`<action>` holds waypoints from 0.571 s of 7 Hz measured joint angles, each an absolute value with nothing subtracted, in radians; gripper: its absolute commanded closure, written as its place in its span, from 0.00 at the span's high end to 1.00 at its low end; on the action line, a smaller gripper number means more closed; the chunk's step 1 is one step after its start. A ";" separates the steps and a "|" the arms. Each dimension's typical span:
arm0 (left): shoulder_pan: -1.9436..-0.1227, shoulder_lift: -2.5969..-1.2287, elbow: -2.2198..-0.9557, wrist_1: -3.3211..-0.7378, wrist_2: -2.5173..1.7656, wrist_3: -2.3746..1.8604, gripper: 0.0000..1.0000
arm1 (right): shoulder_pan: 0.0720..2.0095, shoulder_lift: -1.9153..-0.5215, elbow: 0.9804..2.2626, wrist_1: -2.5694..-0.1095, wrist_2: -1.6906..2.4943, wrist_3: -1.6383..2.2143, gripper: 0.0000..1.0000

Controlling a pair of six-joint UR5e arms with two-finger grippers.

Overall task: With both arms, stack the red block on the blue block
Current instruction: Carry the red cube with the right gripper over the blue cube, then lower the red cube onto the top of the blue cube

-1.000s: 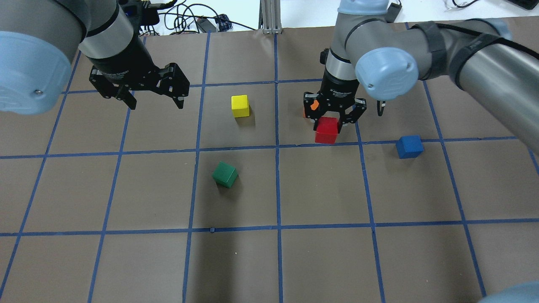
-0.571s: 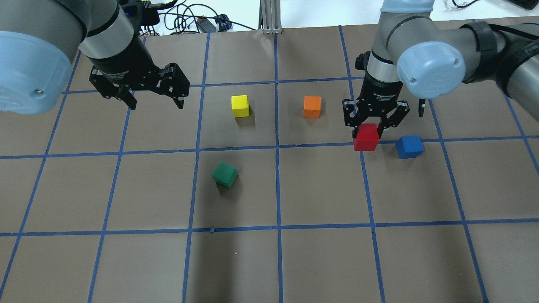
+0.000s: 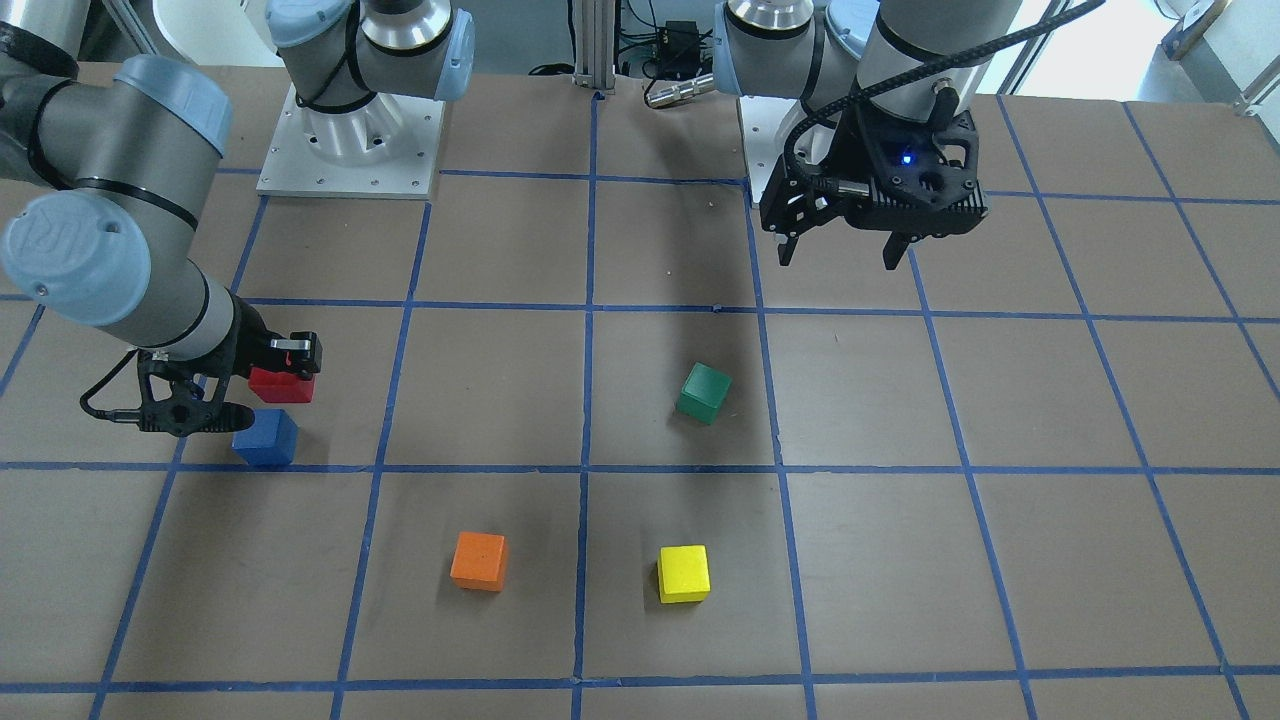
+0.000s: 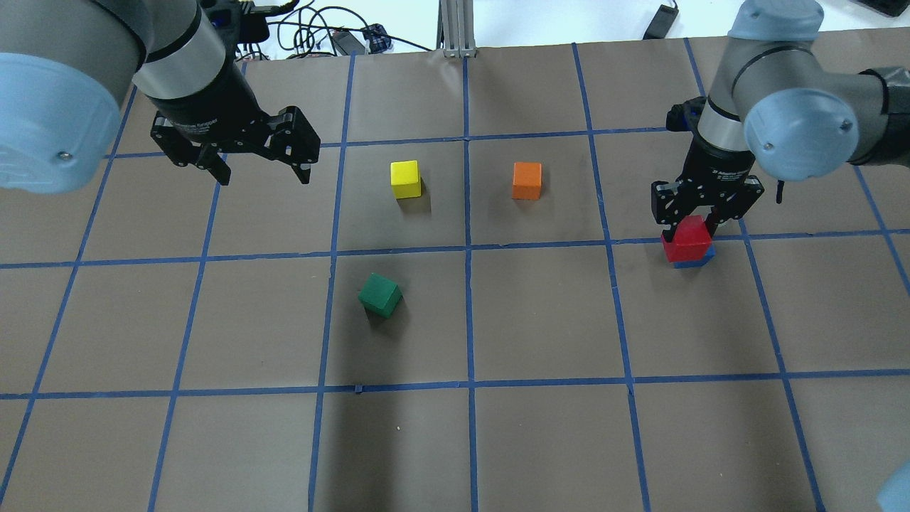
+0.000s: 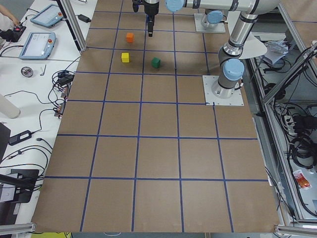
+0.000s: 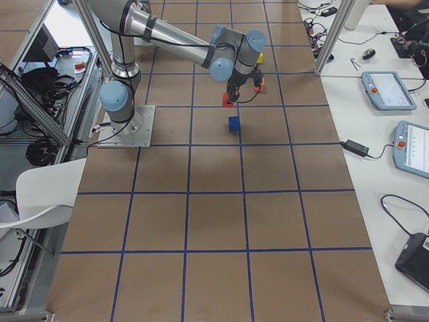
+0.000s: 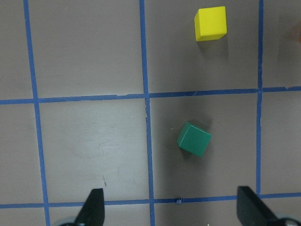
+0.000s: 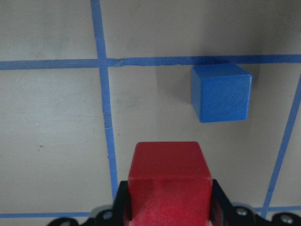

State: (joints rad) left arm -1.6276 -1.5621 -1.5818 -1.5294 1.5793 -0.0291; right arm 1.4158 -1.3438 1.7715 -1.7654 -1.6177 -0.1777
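Note:
My right gripper (image 4: 687, 231) is shut on the red block (image 4: 686, 240) and holds it off the table. In the overhead view it covers most of the blue block (image 4: 695, 261). In the right wrist view the red block (image 8: 169, 179) sits between the jaws, and the blue block (image 8: 221, 92) lies below it, ahead and slightly right. In the front-facing view the red block (image 3: 281, 385) hangs just behind the blue block (image 3: 266, 438). My left gripper (image 4: 264, 176) is open and empty, raised over the far left of the table.
A yellow cube (image 4: 405, 178) and an orange cube (image 4: 527, 180) stand in the far middle squares. A green cube (image 4: 379, 295) sits turned nearer the centre, under my left wrist camera (image 7: 194, 139). Blue tape lines grid the brown table. Cables lie beyond its far edge.
My right arm has carried the red block to the right, from beside the orange cube to over the blue block. The left arm has not moved.

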 measured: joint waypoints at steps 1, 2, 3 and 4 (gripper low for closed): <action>-1.628 -1.563 -1.582 -1.529 1.579 -0.029 1.00 | 1.408 -1.346 1.795 -1.817 -1.619 -0.214 0.00; -1.628 -1.563 -1.582 -1.529 1.579 -0.029 1.00 | 1.405 -1.347 1.815 -1.867 -1.621 -0.250 0.00; -1.628 -1.563 -1.582 -1.529 1.579 -0.029 1.00 | 1.397 -1.347 1.830 -1.906 -1.623 -0.284 0.00; -1.628 -1.563 -1.582 -1.529 1.579 -0.029 1.00 | 1.381 -1.348 1.838 -1.930 -1.623 -0.315 0.00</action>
State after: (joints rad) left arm -1.6275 -1.5631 -1.5816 -1.5291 1.5786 -0.0291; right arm 1.3809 -1.3476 1.8377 -1.9299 -1.6227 -0.3152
